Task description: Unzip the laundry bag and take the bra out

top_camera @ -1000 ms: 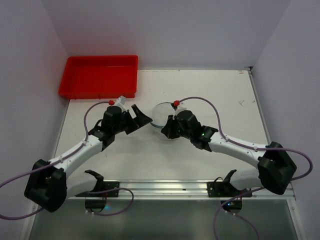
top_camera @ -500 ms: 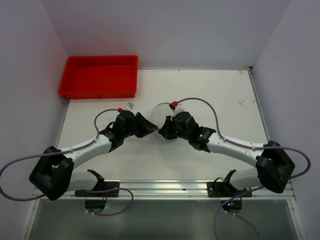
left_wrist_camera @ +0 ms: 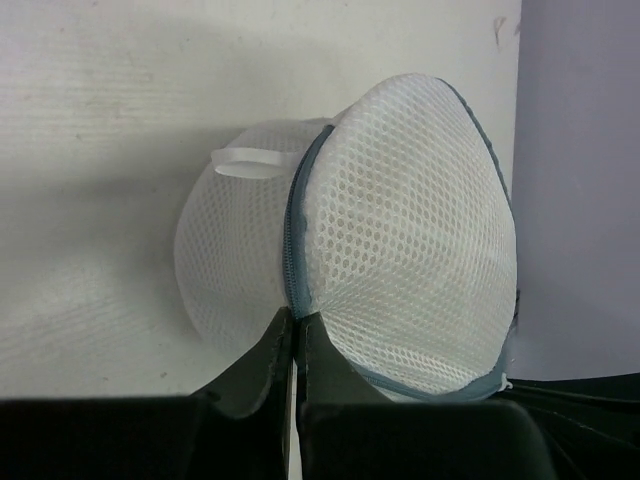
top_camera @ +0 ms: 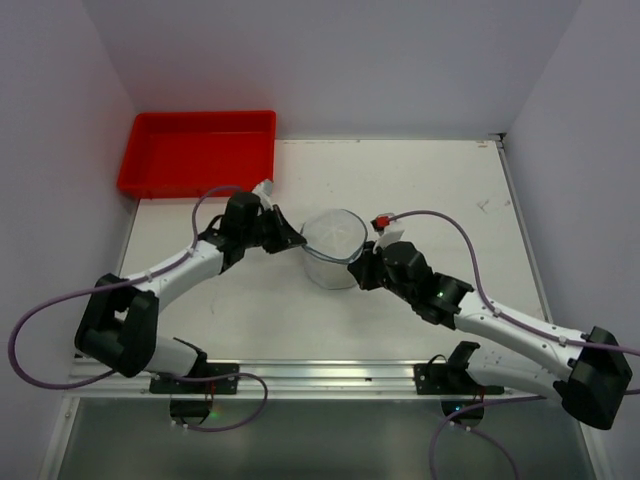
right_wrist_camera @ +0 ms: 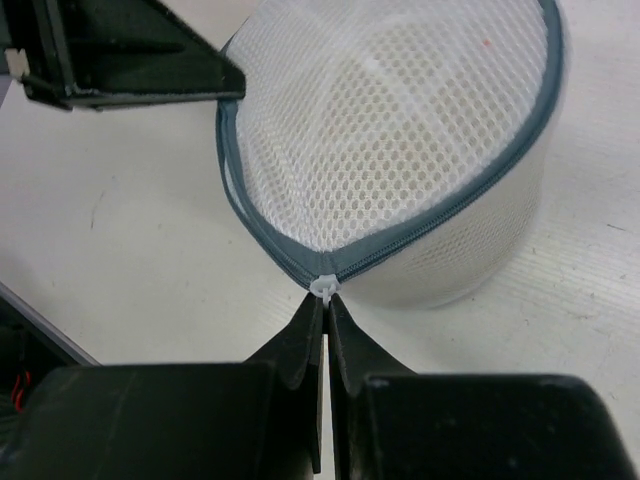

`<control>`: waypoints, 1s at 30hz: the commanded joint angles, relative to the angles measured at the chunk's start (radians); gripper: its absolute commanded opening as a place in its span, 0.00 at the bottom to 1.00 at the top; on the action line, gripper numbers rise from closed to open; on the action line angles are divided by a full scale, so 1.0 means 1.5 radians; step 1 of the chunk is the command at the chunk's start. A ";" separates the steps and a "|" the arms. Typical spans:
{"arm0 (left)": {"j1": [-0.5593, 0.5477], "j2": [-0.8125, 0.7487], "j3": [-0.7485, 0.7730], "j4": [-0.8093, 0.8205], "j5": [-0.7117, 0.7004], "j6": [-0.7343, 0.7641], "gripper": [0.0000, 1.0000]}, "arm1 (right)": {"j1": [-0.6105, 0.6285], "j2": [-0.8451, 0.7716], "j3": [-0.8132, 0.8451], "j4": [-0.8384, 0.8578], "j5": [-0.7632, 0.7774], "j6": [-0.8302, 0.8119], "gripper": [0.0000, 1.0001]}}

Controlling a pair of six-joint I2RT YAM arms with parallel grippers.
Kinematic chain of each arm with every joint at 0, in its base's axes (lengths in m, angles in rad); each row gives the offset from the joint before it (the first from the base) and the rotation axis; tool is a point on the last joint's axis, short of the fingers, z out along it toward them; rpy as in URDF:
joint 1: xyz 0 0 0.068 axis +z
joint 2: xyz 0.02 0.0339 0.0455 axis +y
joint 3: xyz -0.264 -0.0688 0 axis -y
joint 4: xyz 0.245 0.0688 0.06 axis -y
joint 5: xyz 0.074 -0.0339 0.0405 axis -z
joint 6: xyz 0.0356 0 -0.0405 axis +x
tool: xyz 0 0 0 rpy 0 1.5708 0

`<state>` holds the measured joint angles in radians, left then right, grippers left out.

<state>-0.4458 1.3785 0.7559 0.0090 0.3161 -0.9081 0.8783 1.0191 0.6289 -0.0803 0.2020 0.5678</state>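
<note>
Right wrist view: my right gripper [right_wrist_camera: 326, 305] is clenched on the white zipper pull [right_wrist_camera: 325, 286] at the near-right rim of the laundry bag [right_wrist_camera: 400, 130], mid-tabletop [right_wrist_camera: 130, 220]. My left gripper [left_wrist_camera: 294, 318] pinches the bag's opposite, left rim, so the zipper band [right_wrist_camera: 450, 205] curves away between us.

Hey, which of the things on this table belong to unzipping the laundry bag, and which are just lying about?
Part of the job: laundry bag; its zipper pull; left hand, pinching the bag's rim; right hand, shut on the pull. The bra is not visible.
Just lying about: red tray.
</note>
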 commanded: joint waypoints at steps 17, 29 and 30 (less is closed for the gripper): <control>0.048 -0.119 -0.019 -0.068 0.007 -0.023 1.00 | 0.009 0.202 0.126 0.139 -0.085 0.056 0.00; -0.075 -0.103 -0.031 0.031 -0.093 -0.139 0.79 | 0.019 0.209 0.125 0.135 -0.078 0.068 0.00; -0.076 -0.092 -0.024 0.036 -0.099 -0.140 0.69 | 0.019 0.205 0.121 0.134 -0.072 0.068 0.00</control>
<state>-0.5568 1.2144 0.6769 -0.0181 0.2218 -1.0775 0.8997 1.3437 0.7856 0.0906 0.0792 0.6559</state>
